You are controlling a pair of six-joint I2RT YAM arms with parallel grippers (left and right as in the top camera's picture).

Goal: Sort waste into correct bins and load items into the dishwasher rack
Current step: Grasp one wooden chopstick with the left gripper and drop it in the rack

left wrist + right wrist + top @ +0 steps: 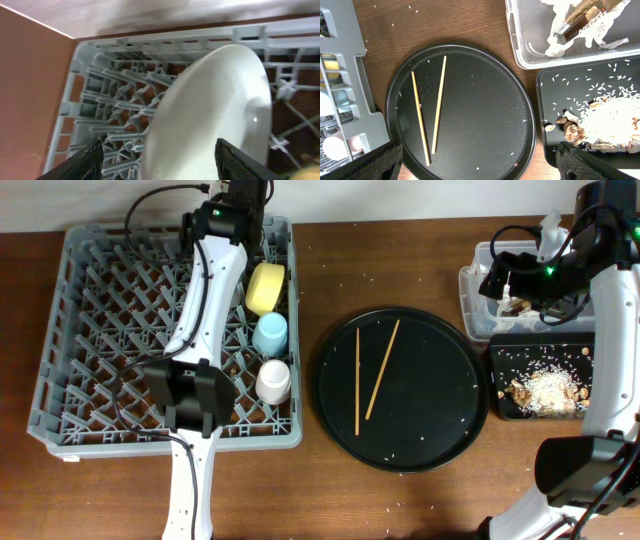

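Your left gripper sits over the dishwasher rack's back edge, jaws spread, gripping nothing; pale grey plate stands tilted in the rack btwn its fingers, left one clear of it. Right gripper, well off the rack, also spread & empty

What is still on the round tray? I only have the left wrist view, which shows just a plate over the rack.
Observer: Two chopsticks lie on the round black tray, with only a few stray grains around them.
Operator: Which part of the rack is already taken?
Observer: The yellow bowl, blue cup and pink cup sit in a line along the right side of the dishwasher rack.
Operator: Where is the right arm?
Observer: The right gripper is open, raised near the clear tub.
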